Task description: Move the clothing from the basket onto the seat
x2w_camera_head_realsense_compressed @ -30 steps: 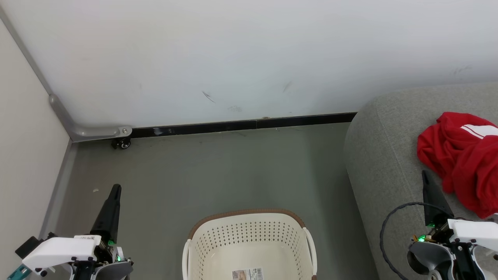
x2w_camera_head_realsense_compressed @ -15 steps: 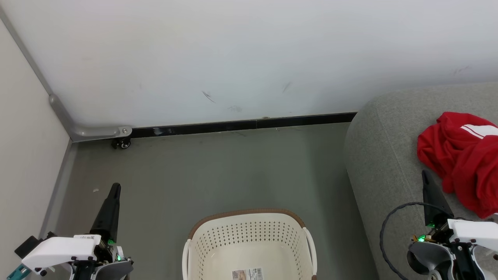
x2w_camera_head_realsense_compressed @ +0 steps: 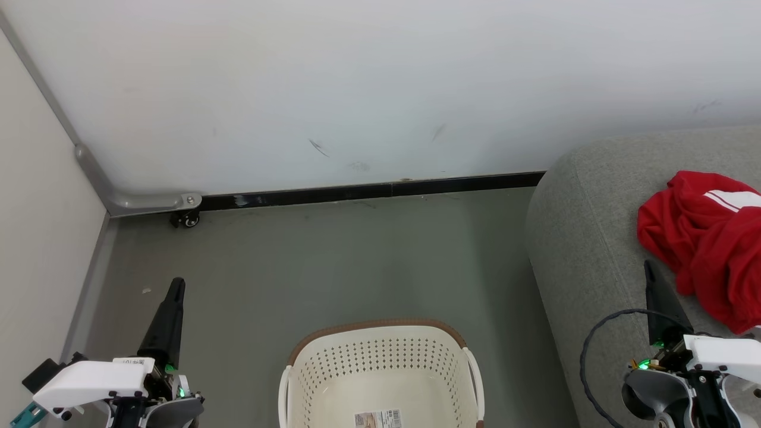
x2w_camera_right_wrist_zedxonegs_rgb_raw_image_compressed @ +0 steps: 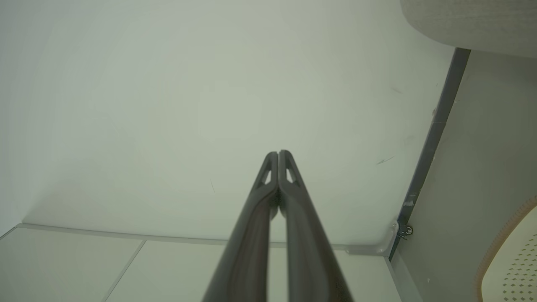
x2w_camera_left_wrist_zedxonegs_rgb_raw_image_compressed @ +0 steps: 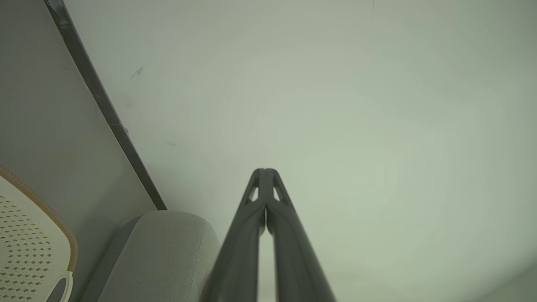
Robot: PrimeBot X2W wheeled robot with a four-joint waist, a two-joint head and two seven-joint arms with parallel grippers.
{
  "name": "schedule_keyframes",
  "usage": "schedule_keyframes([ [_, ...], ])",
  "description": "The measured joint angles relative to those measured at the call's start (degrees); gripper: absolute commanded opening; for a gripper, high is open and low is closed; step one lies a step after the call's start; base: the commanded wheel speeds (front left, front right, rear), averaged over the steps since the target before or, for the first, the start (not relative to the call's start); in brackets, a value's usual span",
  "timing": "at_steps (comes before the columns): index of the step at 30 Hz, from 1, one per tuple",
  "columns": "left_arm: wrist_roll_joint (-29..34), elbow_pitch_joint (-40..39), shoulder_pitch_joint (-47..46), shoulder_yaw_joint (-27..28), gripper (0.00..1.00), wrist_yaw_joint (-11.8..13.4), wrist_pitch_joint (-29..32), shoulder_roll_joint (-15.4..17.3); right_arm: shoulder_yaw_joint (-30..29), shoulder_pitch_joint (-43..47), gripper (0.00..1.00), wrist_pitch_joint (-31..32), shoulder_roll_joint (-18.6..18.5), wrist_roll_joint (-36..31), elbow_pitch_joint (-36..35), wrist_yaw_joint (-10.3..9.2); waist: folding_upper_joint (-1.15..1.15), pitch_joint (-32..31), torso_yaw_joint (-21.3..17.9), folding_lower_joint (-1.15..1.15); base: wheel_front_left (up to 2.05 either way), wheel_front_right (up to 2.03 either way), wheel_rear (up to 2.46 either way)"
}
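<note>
The clothing [x2w_camera_head_realsense_compressed: 707,244], red white-striped mesh, lies on the grey woven seat [x2w_camera_head_realsense_compressed: 585,249] at right, the cream perforated basket [x2w_camera_head_realsense_compressed: 380,362] looks empty, and the left tool [x2w_camera_head_realsense_compressed: 176,284] and right tool [x2w_camera_head_realsense_compressed: 648,266] are pinched together, holding nothing.

One basket [x2w_camera_head_realsense_compressed: 374,324], one seat [x2w_camera_head_realsense_compressed: 579,238], one clothing heap [x2w_camera_head_realsense_compressed: 701,238], two claws: left claw [x2w_camera_head_realsense_compressed: 176,285], right claw [x2w_camera_head_realsense_compressed: 648,265]

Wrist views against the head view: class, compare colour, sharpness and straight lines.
Head view: neutral light, crisp clothing and basket. Left wrist view: greenish cast, skirting slightly bowed, left claw blurred at its base. Right wrist view: same cast, right claw soft.
</note>
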Motion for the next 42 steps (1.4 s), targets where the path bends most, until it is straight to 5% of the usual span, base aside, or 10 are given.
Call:
schedule_keyframes([
  [42, -0.01, -0.70, 0.47, -0.20, 0.00, 0.51, -0.23, 0.00, 0.09, 0.01, 0.00, 0.00, 0.00, 0.01, -0.03, 0.00, 0.00, 0.02, -0.01, 0.00, 0.00, 0.00, 0.00],
])
